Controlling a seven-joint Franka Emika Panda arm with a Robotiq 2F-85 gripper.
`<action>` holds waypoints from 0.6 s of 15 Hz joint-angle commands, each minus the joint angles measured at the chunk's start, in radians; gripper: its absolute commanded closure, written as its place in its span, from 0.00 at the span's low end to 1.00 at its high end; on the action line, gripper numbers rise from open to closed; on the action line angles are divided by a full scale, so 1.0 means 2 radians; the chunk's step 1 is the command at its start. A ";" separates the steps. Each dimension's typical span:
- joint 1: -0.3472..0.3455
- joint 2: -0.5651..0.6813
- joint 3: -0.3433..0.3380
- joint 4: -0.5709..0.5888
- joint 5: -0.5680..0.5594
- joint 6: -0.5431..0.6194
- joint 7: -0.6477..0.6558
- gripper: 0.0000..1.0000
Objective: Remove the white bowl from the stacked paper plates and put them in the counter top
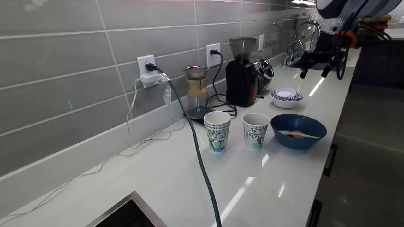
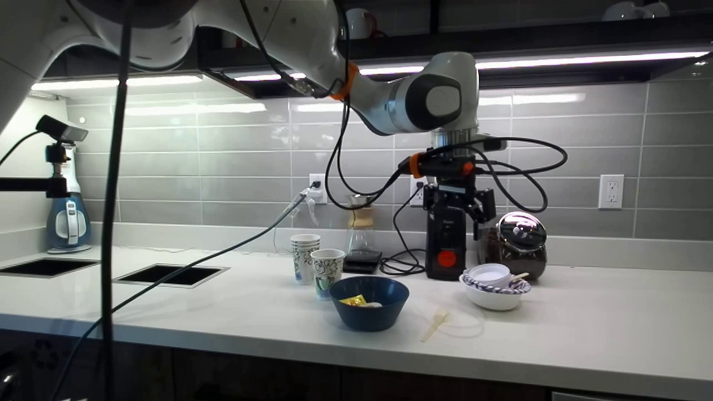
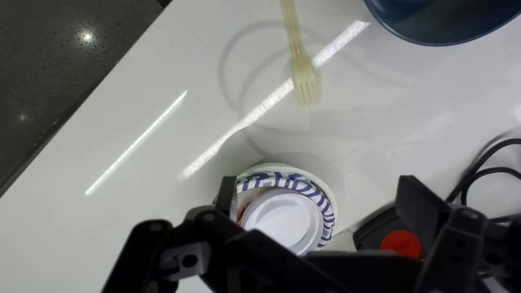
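Note:
The small white bowl sits on top of the stacked paper plates, which have a bluish printed rim. The plates rest inside a larger white bowl on the glossy white counter top. In the wrist view the white bowl lies low between the fingers, nearer the left one, partly hidden by the gripper. The printed rim curves around it. My gripper is open and empty, pointing down above the counter. It also shows in an exterior view, higher than the stack and apart from it.
A dark blue bowl holding small items and a pale fork lie near the stack. Patterned paper cups stand beside the blue bowl. A black grinder and a glass jar stand behind. A thick cable crosses the counter.

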 commanded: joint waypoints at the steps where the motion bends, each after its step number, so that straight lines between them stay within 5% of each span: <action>1: -0.005 0.000 0.006 0.001 -0.004 -0.002 0.002 0.00; 9: -0.012 0.055 0.002 0.049 -0.009 0.021 -0.005 0.00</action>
